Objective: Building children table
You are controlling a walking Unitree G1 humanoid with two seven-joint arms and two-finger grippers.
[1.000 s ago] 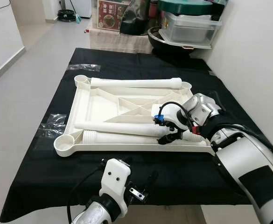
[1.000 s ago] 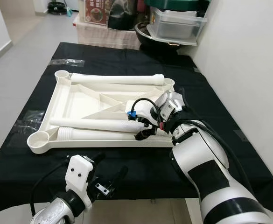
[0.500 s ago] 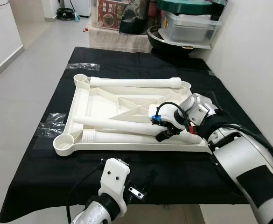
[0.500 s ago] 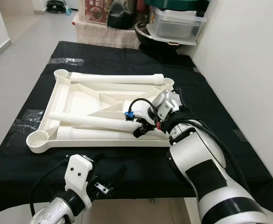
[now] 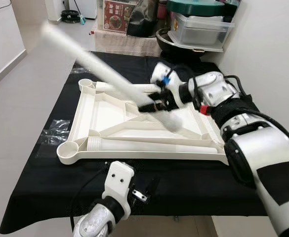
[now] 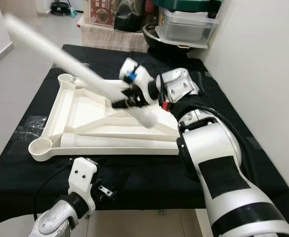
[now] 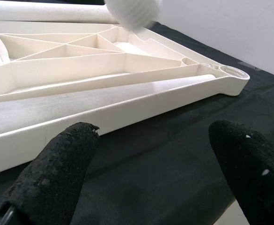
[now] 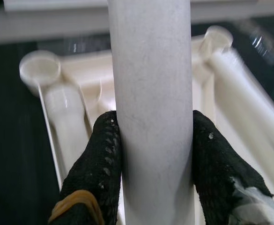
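The tabletop [image 5: 104, 111] lies upside down on the black cloth [image 5: 45, 168], two legs resting inside its frame. Up in the air above it, a white table leg [image 5: 100, 69] slants, pinched by the right gripper [image 5: 154, 101]. Low at the near edge, the left gripper [image 7: 151, 168] has fingers spread wide.

The lifted leg [image 5: 104, 74] is motion-blurred, its far end indistinct
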